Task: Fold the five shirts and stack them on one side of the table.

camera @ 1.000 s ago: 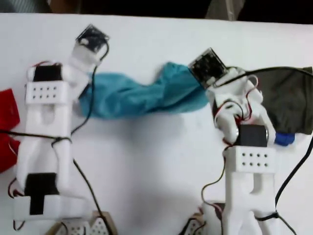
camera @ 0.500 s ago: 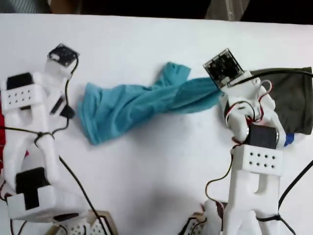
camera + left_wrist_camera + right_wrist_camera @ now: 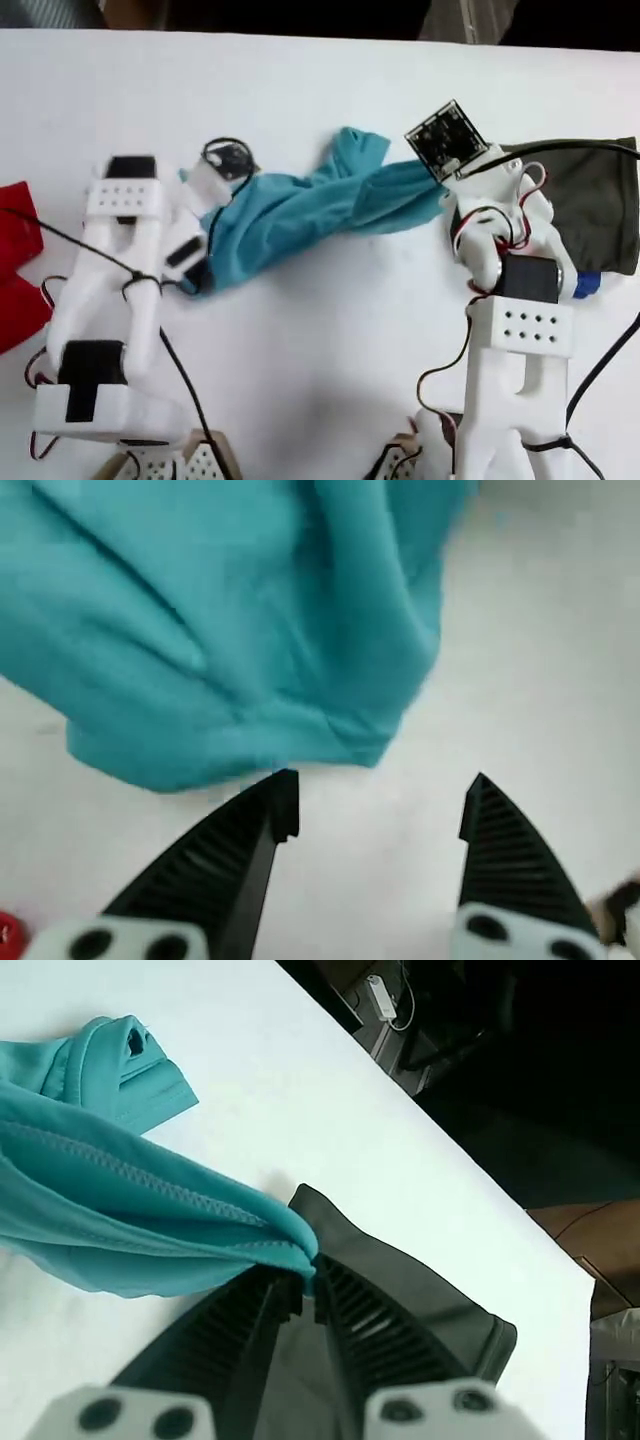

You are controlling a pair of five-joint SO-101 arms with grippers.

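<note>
While right gripper point(image 3: 308, 1285) pinches teal shirt point(image 3: 300, 215), dark shirt point(image 3: 595, 205) lies beside.

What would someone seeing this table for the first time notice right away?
A twisted teal shirt stretches across the middle of the white table, one end pinched in the right gripper. The left gripper is open just short of the shirt's other end. A red shirt lies at the table's left edge and a dark shirt at its right edge.
</note>
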